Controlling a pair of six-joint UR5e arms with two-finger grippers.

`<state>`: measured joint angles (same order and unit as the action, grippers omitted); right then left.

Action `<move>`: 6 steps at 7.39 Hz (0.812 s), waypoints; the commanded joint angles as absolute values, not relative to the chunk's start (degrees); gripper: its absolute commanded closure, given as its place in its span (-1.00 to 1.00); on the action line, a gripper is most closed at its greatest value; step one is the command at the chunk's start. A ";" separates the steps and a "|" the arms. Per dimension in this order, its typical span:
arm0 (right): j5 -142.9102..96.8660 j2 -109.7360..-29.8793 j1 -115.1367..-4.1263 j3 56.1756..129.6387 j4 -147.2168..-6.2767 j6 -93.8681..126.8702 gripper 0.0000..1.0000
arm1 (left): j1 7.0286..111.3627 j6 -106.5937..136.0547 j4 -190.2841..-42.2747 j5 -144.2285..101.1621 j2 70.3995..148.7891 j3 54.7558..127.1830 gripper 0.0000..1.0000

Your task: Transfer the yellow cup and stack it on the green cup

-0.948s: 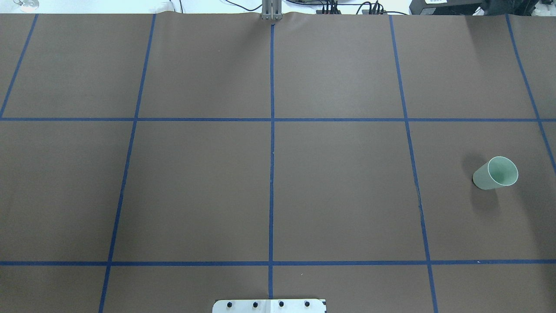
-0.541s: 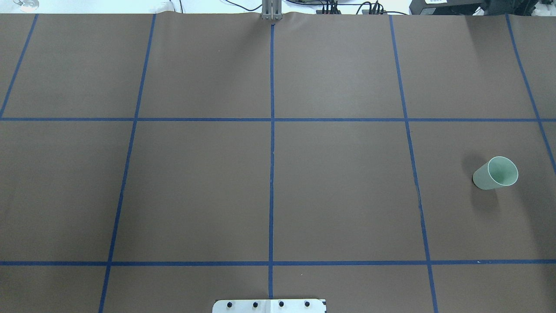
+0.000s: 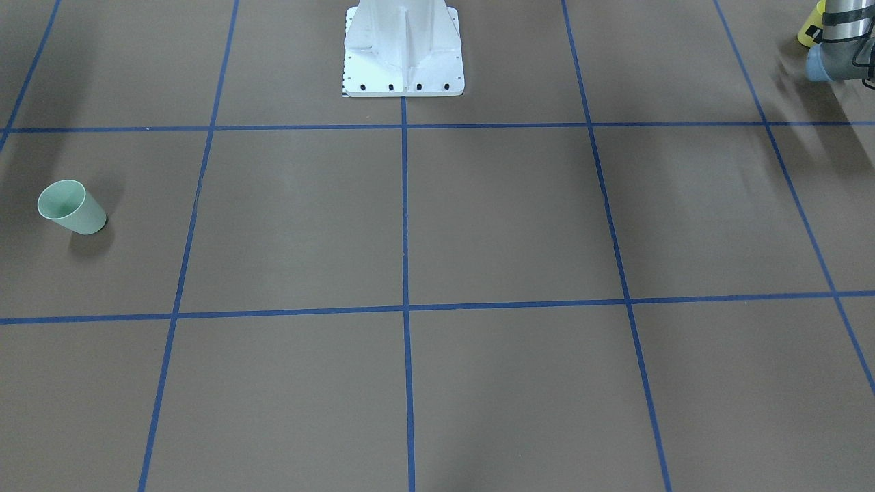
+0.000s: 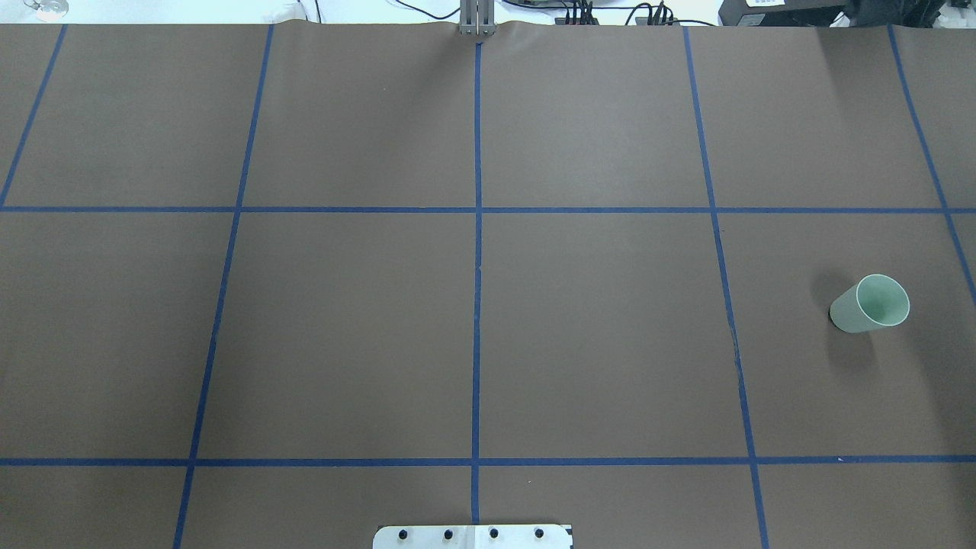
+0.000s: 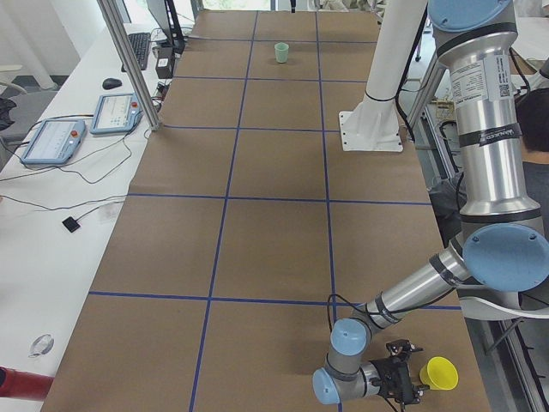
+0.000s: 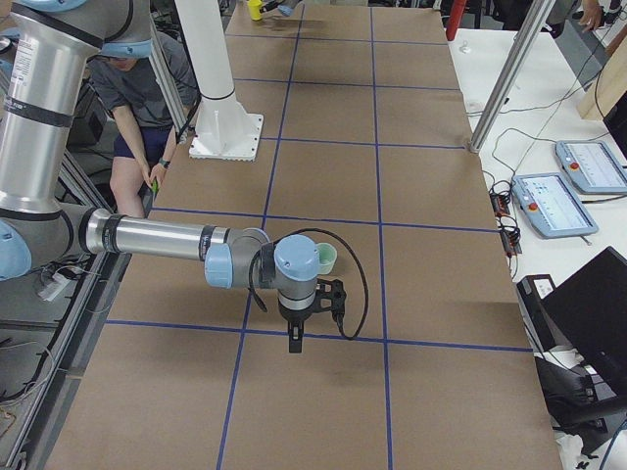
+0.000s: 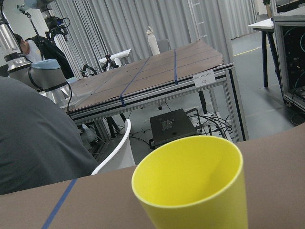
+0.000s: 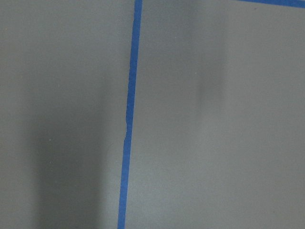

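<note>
Table [image 4: 595, 328]: overhead unchanged this past second, so the transfer hasn't begun. Green cup [image 4: 869, 305] stands upright far right. Yellow cup [image 5: 439, 372] sits far left, just beside the left gripper [image 5: 405, 375], grip unclear. Right gripper [image 6: 295, 338] near green, jaws open

I am counting two cups on my table [image 4: 343, 343]: one yellow cup [image 7: 190, 183] and one green cup [image 4: 869, 303]. I am working with two arms, one left arm [image 5: 489, 172] and one right arm [image 6: 147, 238], both rising from one white base [image 3: 403, 48]. Beside the table I am seeing two tablets [image 5: 53, 142], one keyboard [image 5: 137, 50] and one mouse [image 5: 111, 83].
</note>
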<state>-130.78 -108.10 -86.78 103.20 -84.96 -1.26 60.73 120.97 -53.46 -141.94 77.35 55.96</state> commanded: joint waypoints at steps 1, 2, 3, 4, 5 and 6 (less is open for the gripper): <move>-130.78 -108.11 -86.75 103.18 -84.99 -1.32 -0.99 | 60.73 121.03 -53.53 -141.94 76.73 55.81 -1.00; -130.78 -108.11 -86.75 103.18 -84.99 -1.32 -0.99 | 60.73 121.11 -53.53 -141.94 76.73 55.72 -1.00; -130.78 -108.11 -86.84 103.18 -84.99 -1.32 -0.99 | 60.73 121.72 -53.53 -141.94 76.73 55.72 -1.00; -130.78 -108.11 -86.84 103.18 -84.99 -1.23 -0.99 | 60.73 121.90 -53.53 -141.94 76.73 55.72 -1.00; -130.78 -108.28 -86.84 103.36 -84.90 -1.23 -0.99 | 60.73 121.90 -53.53 -141.94 76.73 55.72 -1.00; -130.78 -108.28 -86.84 103.36 -84.73 -1.23 -0.99 | 60.73 121.99 -53.53 -141.94 76.73 55.72 -1.00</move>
